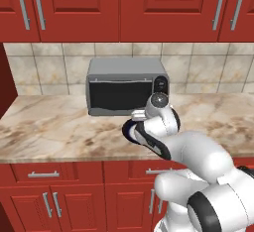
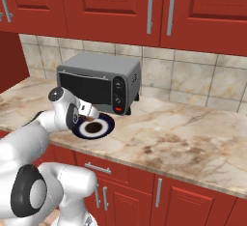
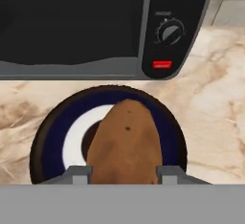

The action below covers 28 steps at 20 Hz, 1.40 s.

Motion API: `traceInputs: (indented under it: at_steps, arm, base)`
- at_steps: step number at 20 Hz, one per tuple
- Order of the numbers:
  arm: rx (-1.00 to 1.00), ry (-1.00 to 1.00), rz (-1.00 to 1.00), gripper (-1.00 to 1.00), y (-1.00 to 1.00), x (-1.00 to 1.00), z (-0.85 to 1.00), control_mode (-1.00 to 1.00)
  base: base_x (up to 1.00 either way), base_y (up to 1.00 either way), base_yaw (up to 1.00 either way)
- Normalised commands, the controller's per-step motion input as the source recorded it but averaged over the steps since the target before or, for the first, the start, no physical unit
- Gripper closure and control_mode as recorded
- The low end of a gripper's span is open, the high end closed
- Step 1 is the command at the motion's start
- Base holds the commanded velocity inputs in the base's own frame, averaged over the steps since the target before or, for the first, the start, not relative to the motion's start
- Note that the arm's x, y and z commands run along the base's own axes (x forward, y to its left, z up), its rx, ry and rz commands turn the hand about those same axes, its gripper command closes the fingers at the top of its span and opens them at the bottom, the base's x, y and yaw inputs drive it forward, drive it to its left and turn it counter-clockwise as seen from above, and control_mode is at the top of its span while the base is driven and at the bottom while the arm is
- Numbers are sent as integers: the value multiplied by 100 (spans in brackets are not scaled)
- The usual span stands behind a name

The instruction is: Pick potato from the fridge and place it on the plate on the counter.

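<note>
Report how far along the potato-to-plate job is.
Done: the potato is out of the fridge and has been carried to the counter. In hand: the gripper is shut on the potato, holding it directly over the plate in front of the microwave. Left: lower it if needed, open the fingers, and back the arm away.
</note>
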Motion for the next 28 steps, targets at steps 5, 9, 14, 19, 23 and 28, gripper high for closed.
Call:
traceInputs:
  at_steps: [5,9,14,19,23,28]
  arm:
    - [0,13,0,100,0,22,-21,-100]
    - [0,3,0,100,4,21,-39,-100]
    - [0,1,0,100,5,24,-51,-100]
    - [0,0,0,100,0,27,-44,-100]
    - [0,0,0,100,0,25,-33,-100]
    - [0,0,0,100,0,15,-24,-100]
  base:
    - [0,0,0]
    - [0,0,0]
    - [0,0,0]
    - [0,0,0]
    - [0,0,0]
    - [0,0,0]
